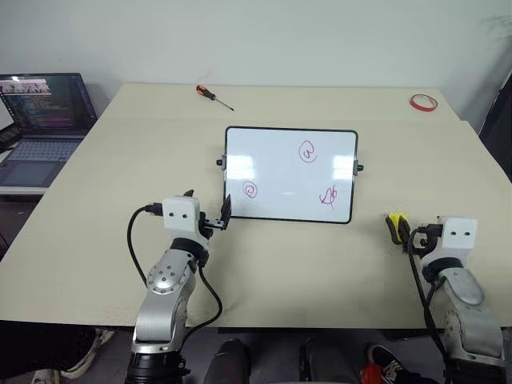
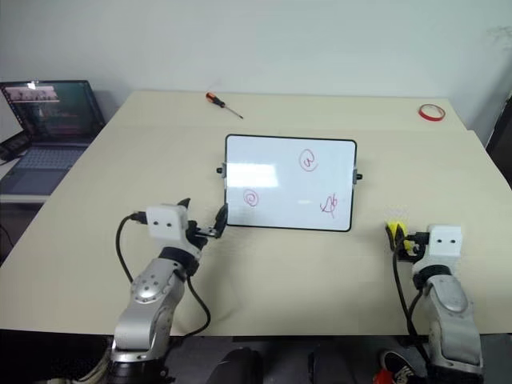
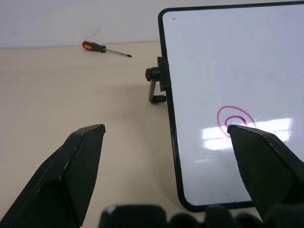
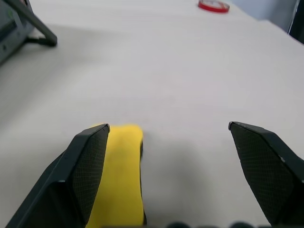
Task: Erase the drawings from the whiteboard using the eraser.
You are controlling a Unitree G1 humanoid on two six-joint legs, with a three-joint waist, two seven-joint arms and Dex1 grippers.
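Right end effector poised to pick up the eraser

The right end effector (image 4: 168,128) is spread wide around the yellow eraser (image 4: 118,175) on the worktop (image 1: 320,264); the left end effector (image 3: 166,128), also spread, straddles the whiteboard (image 1: 280,172) edge, likely to steady it; three drawings (image 1: 308,152) remain

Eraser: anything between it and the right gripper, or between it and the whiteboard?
Nothing visible. The eraser lies on the table between the open fingers of the right gripper, beside one finger. Only bare table separates it from the whiteboard; the screwdriver and tape ring lie at the far edge.
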